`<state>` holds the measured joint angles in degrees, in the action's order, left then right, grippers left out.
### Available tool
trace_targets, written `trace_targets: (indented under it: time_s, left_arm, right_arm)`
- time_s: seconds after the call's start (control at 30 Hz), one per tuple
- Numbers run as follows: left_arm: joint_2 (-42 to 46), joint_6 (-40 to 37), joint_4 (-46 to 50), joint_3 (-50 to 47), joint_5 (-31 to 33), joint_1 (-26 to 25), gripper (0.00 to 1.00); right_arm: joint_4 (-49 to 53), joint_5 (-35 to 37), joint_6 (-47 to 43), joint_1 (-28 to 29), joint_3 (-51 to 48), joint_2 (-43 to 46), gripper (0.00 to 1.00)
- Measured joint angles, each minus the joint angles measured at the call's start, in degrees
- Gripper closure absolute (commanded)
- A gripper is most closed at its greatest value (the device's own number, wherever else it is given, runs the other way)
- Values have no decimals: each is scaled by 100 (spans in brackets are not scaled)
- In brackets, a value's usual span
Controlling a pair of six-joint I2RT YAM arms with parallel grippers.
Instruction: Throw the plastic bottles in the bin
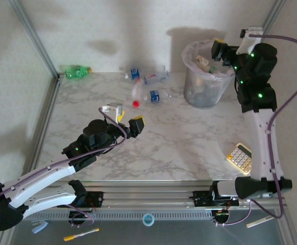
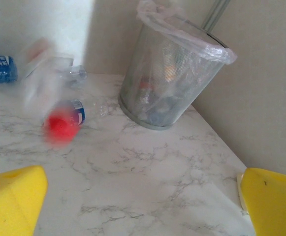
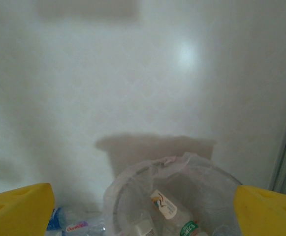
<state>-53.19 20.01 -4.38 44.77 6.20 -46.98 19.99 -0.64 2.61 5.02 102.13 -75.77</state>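
Right gripper (image 3: pixel 143 209) hanging directly above bin (image 3: pixel 128 182), fingers spread wide, nothing between them. Bottles (image 3: pixel 165 204) lying below it inside liner. Drop step looking finished.

Next pickup likely falling to left gripper (image 2: pixel 143 196), standing wide and empty, hovering over table (image 2: pixel 147 172). Red-capped bottle (image 2: pixel 64 120) lying on side ahead and left of it, blurred. Long axis running away from hand, cap toward it.

Next move calling for forward-left reach, fingers straddling body across axis, then carrying ahead-right to bin.
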Motion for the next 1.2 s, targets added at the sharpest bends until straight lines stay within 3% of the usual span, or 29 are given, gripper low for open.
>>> trace_targets:
  time_s: [0.1, 0.23, 0.5, 0.8, 1.03, 1.2]
  left_arm:
    - [-42, 98, 72, -22, 138, 15, 0]
    - [-249, 422, 570, -20, 778, 247, 0]
    - [-894, 1320, 2063, 466, 1088, 2004, 0]
    - [-2328, 2094, 3654, 1036, 1364, 3093, 0]
    - [-1926, 2507, 3888, 901, 1261, 3580, 0]
    - [-1217, 3355, 4258, 752, 1176, 3965, 0]
  right_arm:
    - [157, -61, 17, 0, 87, 354, 5]
    - [393, -254, 111, 0, 144, 573, 4]
    - [796, -741, 343, 0, -413, 881, 1]
    - [1152, -1113, 426, 0, -782, 1005, 1]
    - [1351, -1338, 426, 0, -894, 1054, 1]
    - [1416, -1464, 424, 0, -994, 1119, 1]
